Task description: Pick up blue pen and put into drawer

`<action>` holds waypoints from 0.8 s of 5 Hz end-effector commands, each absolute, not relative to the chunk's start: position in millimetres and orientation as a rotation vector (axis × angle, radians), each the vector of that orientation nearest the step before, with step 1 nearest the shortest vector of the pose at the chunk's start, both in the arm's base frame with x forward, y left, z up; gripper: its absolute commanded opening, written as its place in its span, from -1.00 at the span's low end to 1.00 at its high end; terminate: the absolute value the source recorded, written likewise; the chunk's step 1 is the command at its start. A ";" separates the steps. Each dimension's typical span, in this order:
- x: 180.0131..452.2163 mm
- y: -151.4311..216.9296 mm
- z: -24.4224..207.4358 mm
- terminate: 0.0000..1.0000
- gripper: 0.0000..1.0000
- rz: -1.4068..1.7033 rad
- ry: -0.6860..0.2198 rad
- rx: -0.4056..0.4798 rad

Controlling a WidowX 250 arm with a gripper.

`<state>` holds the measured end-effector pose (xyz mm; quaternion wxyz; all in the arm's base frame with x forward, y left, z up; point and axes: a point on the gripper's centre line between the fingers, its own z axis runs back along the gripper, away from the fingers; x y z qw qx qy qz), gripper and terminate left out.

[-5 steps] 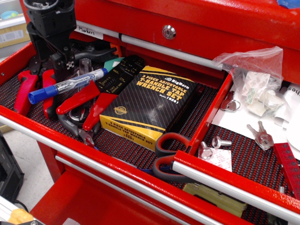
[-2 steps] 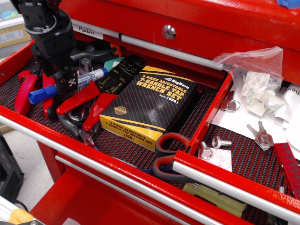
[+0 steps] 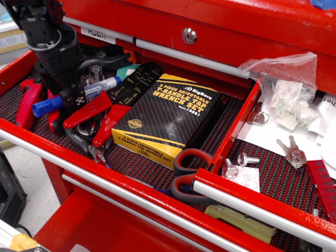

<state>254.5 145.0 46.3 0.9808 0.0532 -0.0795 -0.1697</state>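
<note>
The blue pen lies in the wide left drawer across the red-handled pliers (image 3: 89, 111). Its chunky blue cap (image 3: 44, 106) points left and its white barrel (image 3: 102, 85) points right. My black gripper (image 3: 73, 98) is down over the pen's middle and hides that part. One finger (image 3: 80, 100) shows on the pen's near side; the other is hidden, so I cannot tell how the jaws stand. The drawer (image 3: 273, 173) at the right stands open, with dark mesh liner, keys (image 3: 294, 152), bolts and a plastic bag (image 3: 286, 89).
A black-yellow wrench-set box (image 3: 168, 118) fills the middle of the wide drawer. Red-handled scissors (image 3: 186, 176) lie at its front right corner. More red-handled pliers (image 3: 26, 102) lie left of the pen. A red divider wall (image 3: 236, 126) separates the two drawers.
My gripper has come down and moved slightly left, from above the pen to over its middle. The pen has not moved.
</note>
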 end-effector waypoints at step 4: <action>264.3 90.3 152.3 -1.00 -1.00 -0.393 -0.028 0.194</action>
